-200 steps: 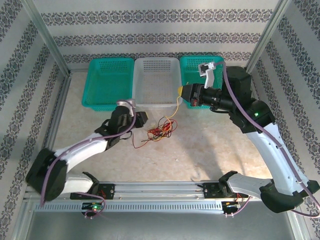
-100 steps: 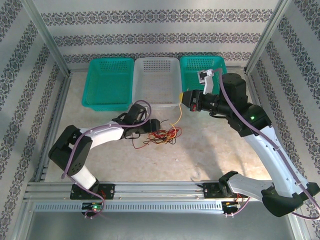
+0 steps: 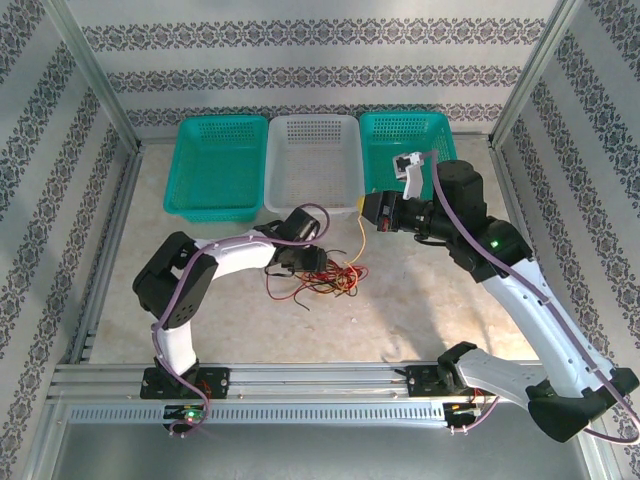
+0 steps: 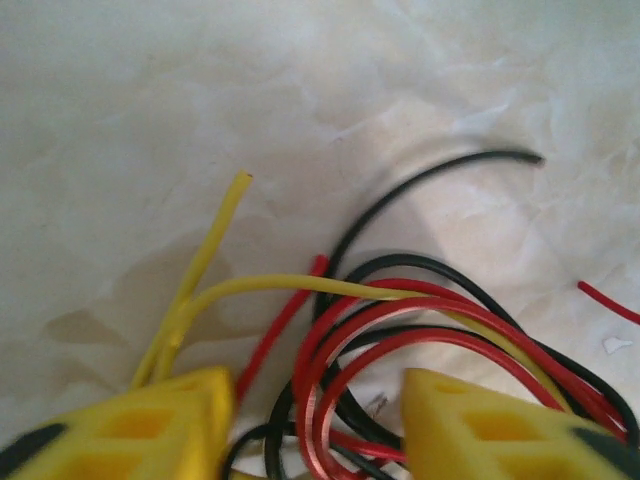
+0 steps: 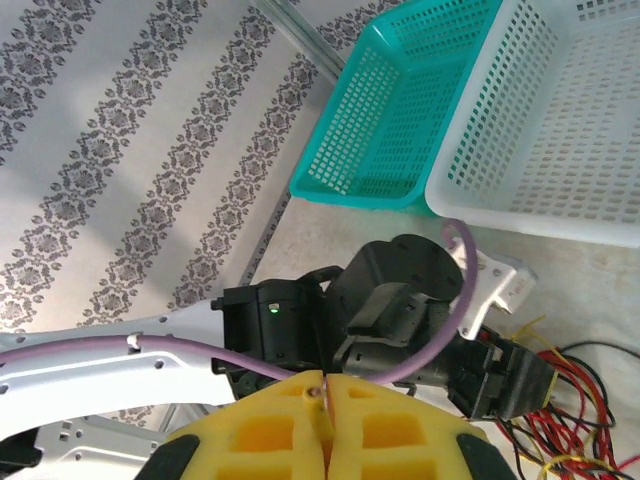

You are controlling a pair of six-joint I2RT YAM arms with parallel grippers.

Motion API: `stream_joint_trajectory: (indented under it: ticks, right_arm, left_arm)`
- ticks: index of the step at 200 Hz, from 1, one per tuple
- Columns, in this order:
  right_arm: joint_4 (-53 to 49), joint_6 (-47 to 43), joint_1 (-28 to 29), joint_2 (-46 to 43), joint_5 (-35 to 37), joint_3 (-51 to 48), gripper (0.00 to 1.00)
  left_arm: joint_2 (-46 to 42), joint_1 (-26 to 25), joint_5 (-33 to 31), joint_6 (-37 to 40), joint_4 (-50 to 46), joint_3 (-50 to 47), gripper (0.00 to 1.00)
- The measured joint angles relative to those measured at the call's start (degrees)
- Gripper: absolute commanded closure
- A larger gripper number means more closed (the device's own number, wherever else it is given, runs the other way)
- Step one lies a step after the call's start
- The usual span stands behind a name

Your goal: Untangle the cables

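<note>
Swung inward, my left pincer (image 4: pixel 315 400) straddles the cables (image 3: pixel 325 277), jaws apart, while my right pincer (image 5: pixel 326 385), shut, apparently holds up one end of the yellow cable (image 3: pixel 361 232).

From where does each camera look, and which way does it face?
Top external: above, behind the bases, looking down at the table; both arms show.
Left wrist: close above tangled thin red, black and yellow wires; left gripper open.
Right wrist: faces left arm, teal plastic basket, white plastic basket; right gripper shut on yellow wire.
Both wrist views share the wires.

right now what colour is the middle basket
The middle basket is white; it shows best in the top external view.
</note>
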Motion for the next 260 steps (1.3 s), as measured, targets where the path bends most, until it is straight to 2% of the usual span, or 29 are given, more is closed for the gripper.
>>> stream_joint_trajectory:
  ticks: [8,34,64,114,166,177,198,222,242,260]
  right_arm:
    - [0.13,0.0,-0.33,-0.02,-0.09,-0.02,1.0]
    - [0.42,0.31,-3.34,-0.48,-0.46,-0.02,1.0]
    - [-1.14,0.59,-10.38,-1.53,-0.96,2.25,1.0]
    - [-6.82,-1.33,-26.69,-0.9,-2.75,16.59,1.0]
    - [-8.52,-3.58,-29.24,2.08,-0.72,27.56,1.0]
    - [-8.44,-3.52,-29.24,2.67,-0.94,28.04,1.0]
    - [-7.69,-2.56,-29.24,3.58,-2.84,27.32,1.0]
    - [-5.38,-0.26,-29.24,3.72,-5.84,24.0,1.0]
    - [-2.38,2.62,-29.22,3.76,-8.74,20.96,1.0]
    - [-0.04,5.03,-29.22,3.78,-10.69,18.64,1.0]
  left_arm:
    - [0.46,-0.5,-0.55,0.72,-0.85,0.66,0.83]
    - [0.87,-1.16,-3.85,1.09,-2.91,1.31,1.0]
    - [-1.77,-1.36,-7.93,0.98,-2.54,-2.38,1.0]
    - [-8.87,-1.29,-12.9,0.9,-1.81,-11.43,1.0]
    - [-10.6,-1.29,-13.46,-1.68,2.03,-14.99,1.0]
    - [-11.1,-1.29,-13.73,-2.14,2.36,-15.13,0.89]
    - [-12.11,-1.09,-14.32,-2.62,-0.59,-14.95,0.55]
    - [-16.68,-0.92,-14.43,-3.76,-5.18,-13.46,0.34]
    - [-23.89,-0.72,-14.67,-4.61,-5.09,-9.07,0.07]
    - [-30.6,-0.59,-16.09,-4.35,-4.11,-3.08,0.02]
